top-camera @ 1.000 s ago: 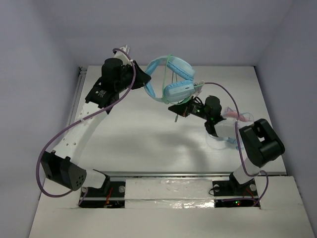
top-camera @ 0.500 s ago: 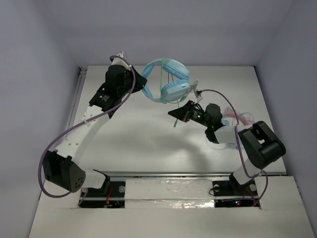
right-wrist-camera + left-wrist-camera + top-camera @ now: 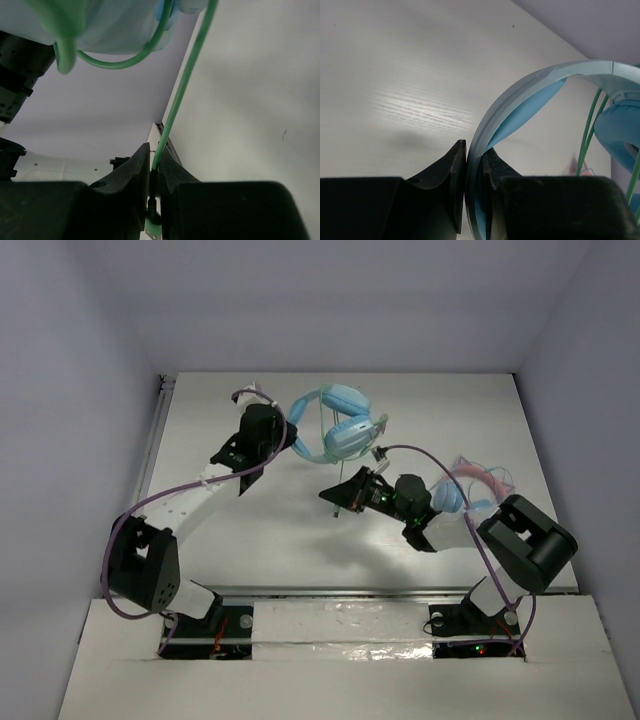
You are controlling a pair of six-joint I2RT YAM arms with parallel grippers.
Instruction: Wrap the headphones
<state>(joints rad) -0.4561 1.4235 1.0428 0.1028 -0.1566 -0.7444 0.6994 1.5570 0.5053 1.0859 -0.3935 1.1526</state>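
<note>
The light sky-blue headphones point(image 3: 338, 425) hang above the back middle of the table. My left gripper point(image 3: 290, 445) is shut on their wide headband point(image 3: 530, 90), which passes between its fingers point(image 3: 474, 150). An ear cup point(image 3: 620, 125) and strands of the pale-green cable point(image 3: 587, 130) show at the right of the left wrist view. My right gripper point(image 3: 330, 497) is in front of the headphones and is shut on the cable point(image 3: 185, 85) at its plug end point(image 3: 151, 220). The cable runs taut up to the ear cup point(image 3: 115, 25).
Another pair of headphones, with a pink headband and blue ear cups, lies on the table at the right, beside the right arm. Purple arm cables loop beside both arms. Walls close in the table on three sides.
Both grippers have moved towards the near side with their loads. The headphones have come down and nearer. The right gripper has moved left with the cable end.
</note>
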